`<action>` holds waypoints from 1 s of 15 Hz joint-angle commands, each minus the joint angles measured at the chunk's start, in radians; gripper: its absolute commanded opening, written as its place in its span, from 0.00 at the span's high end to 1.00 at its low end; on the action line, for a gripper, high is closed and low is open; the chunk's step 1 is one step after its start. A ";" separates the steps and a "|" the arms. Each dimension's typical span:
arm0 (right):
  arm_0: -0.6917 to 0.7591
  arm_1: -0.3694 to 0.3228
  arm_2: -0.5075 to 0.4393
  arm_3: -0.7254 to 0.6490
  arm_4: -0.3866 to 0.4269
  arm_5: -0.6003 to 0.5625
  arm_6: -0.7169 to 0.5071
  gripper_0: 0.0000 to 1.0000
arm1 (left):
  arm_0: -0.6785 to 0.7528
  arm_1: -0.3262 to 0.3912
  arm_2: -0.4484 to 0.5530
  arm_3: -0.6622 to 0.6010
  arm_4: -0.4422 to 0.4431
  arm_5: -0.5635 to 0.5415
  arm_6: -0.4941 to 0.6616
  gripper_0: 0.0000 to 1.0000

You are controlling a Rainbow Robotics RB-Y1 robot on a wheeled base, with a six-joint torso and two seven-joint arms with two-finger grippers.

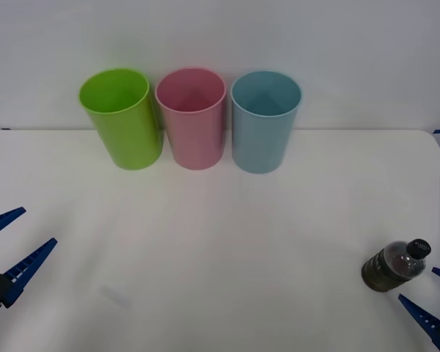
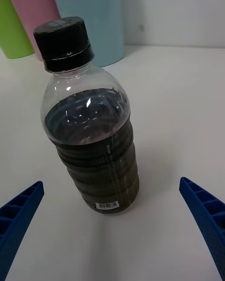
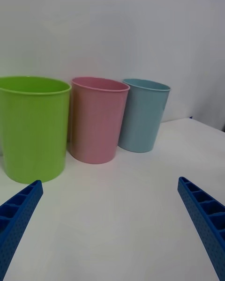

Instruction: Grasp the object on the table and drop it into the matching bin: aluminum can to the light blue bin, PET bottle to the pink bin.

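The small clear plastic PET bottle [image 1: 396,265] with dark brown contents and a black screw cap stands upright on the wide white flat table [image 1: 220,242], near the table's right edge and toward the front. The right gripper [image 1: 434,293], blue and ribbed, sits at the front right corner of the front view, just beside the bottle and not touching it. In the right wrist view its fingers [image 2: 206,215] are spread wide, with the bottle [image 2: 91,136] standing between and ahead of them, bare tabletop on either side.

Three tall cup-shaped plastic bins stand in a row along the far edge: a lime green bin [image 1: 121,117], the pink bin [image 1: 192,117] in the middle, and the light blue bin [image 1: 264,121]. Neighbouring bins stand close together. A broad stretch of tabletop separates the row from the bottle.

The left gripper [image 1: 4,253] is at the front left, fingers spread, well apart from the bins.
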 commanded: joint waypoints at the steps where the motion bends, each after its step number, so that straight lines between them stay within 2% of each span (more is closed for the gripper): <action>1: -0.011 -0.001 0.043 -0.001 -0.011 0.022 0.015 0.00 | 0.000 0.000 0.000 0.000 0.000 0.000 0.000 0.00; 15: -0.100 0.041 0.143 -0.001 -0.020 0.139 0.062 0.00 | 0.000 0.000 0.000 0.000 0.000 0.000 0.000 0.00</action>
